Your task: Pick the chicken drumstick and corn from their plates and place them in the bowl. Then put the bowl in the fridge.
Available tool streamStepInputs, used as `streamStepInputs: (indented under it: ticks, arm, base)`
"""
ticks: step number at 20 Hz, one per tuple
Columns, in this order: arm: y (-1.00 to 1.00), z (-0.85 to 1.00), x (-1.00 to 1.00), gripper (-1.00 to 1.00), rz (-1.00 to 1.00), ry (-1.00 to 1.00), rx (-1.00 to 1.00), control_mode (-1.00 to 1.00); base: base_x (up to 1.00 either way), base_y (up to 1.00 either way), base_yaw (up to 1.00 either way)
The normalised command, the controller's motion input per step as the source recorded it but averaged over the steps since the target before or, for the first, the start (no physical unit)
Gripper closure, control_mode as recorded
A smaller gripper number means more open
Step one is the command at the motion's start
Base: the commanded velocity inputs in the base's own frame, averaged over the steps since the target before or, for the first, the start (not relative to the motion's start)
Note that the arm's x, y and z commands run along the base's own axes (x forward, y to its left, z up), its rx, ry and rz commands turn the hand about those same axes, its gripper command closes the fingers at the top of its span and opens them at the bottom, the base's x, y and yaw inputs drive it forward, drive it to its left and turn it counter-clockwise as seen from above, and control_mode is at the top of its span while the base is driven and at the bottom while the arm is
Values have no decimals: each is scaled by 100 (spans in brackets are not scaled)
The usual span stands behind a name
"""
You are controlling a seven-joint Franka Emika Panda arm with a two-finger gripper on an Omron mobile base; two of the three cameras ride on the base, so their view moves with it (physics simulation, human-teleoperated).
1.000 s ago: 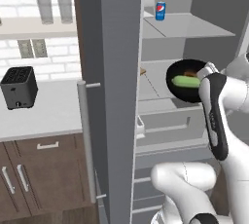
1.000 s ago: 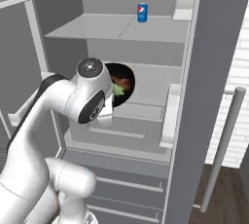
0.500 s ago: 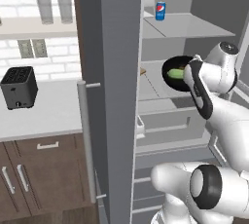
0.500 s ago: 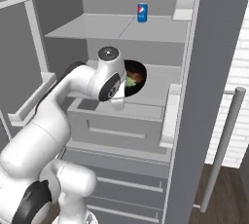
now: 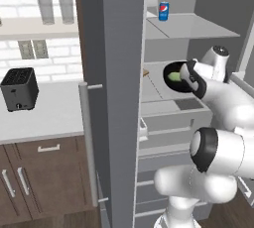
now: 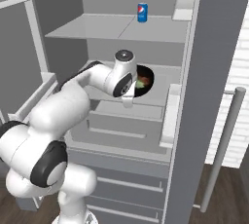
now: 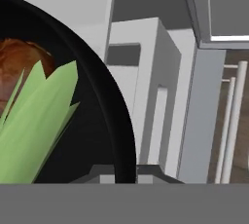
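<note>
Bowl [image 5: 174,77] is inside the fridge [image 6: 204,96], at middle-shelf level, held by the gripper [image 7: 124,172]; fingers closed on its rim. Corn [image 7: 34,121] and drumstick [image 7: 19,65] both lie in the bowl, corn over drumstick. Whether the base touches the shelf: cannot tell. Handling, by judgement: bowl rigid, smooth, prob. slippery at a thin rim; load sits off-centre from the grip, so it may tip. Contents loose, could roll. Rim hold adequate; keep level, set down flat before release.
</note>
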Motion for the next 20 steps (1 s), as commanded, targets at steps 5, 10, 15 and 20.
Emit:
streamStepInputs:
  ticks: [5,10,15,20]
  arm:
    - [-5,-48,49,100,0,0,1,-100]
    - [0,-38,47,100,0,0,0,-100]
    - [0,-31,20,100,0,3,0,-100]
    - [0,-36,16,100,0,10,0,-100]
  base:
    - [0,0,0]
    - [0,0,0]
    - [0,0,0]
    - [0,0,0]
